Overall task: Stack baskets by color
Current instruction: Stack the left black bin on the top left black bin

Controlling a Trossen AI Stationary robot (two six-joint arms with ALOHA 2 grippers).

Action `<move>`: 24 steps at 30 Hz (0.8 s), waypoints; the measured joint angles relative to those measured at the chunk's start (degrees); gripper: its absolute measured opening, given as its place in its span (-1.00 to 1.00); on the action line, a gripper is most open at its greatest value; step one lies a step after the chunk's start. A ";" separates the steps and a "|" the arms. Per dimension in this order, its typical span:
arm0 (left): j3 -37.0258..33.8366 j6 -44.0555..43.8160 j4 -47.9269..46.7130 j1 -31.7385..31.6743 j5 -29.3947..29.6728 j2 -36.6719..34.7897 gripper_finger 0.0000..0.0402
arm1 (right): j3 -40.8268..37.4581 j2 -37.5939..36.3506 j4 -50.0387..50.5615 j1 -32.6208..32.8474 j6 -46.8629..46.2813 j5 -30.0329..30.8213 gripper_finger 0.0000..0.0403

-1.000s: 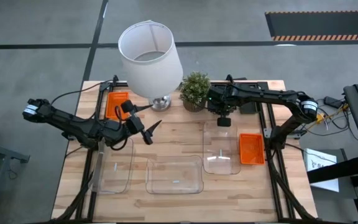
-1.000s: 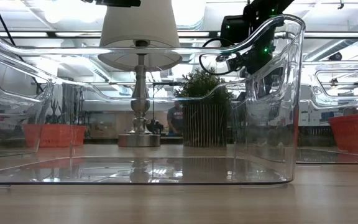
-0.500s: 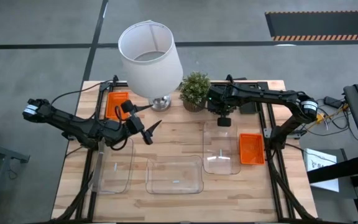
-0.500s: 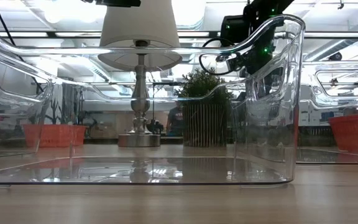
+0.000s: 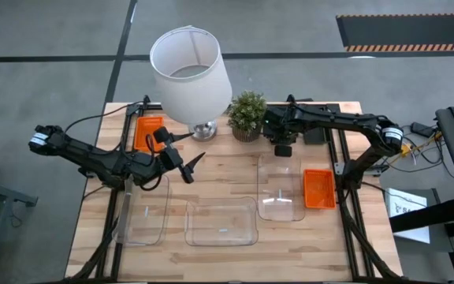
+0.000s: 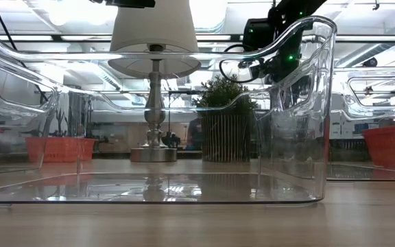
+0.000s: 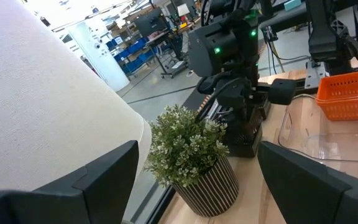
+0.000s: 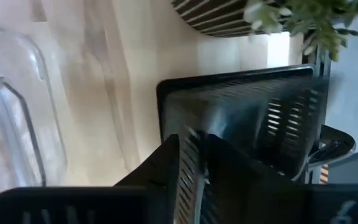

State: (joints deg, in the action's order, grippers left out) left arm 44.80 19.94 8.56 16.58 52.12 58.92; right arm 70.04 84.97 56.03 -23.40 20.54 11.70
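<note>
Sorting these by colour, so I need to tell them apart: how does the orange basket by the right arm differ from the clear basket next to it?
The orange basket is opaque and hides the wood beneath it; the clear basket is transparent, with the table showing through. The orange basket looks smaller, the clear basket longer and wider. Both are shallow, rectangular, upright and empty, side by side.

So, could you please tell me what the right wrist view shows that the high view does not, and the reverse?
Only the right wrist view shows the black slatted basket clearly, close under the right gripper. Only the high view shows the left gripper open in mid-table, the lampshade, two red-orange baskets and the other clear baskets. Both show the potted plant and the clear basket beside the right gripper.
</note>
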 joint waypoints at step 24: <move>-0.13 -0.92 -0.02 -0.01 -0.02 -0.02 0.56 | -7.02 -3.68 -7.71 -0.30 -0.26 0.26 -0.96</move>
State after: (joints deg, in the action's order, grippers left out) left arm 44.66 19.02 8.54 16.57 52.10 58.90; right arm 63.02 81.29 48.32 -23.70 20.28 11.96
